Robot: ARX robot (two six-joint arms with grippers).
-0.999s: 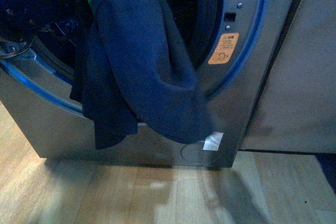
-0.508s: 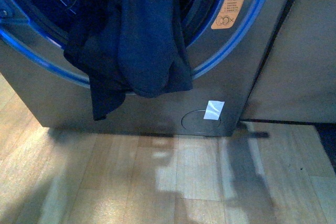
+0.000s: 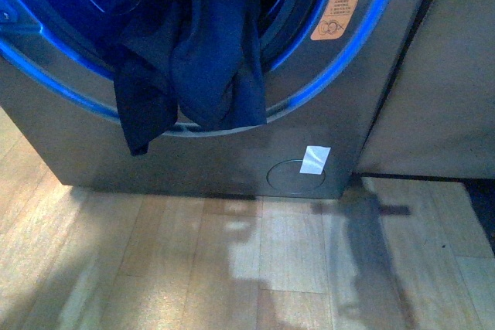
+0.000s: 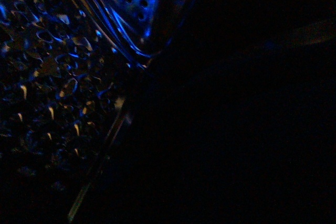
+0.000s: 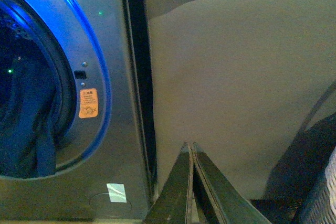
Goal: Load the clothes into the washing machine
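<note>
The clothes (image 3: 210,59) are hanging half in, half out over the door rim of the washing machine (image 3: 232,168), so pushing them fully inside is what is left. The right hand (image 5: 189,148) is sitting closed and empty. I cannot tell whether the left hand is open or closed.

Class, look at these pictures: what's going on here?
A dark navy knit garment hangs over the porthole lip of the dark grey front-loading washing machine, partly inside the drum, partly draped outside. The right gripper, fingers together and empty, is off by the beige cabinet. The left wrist view is too dark to show a grip.
</note>
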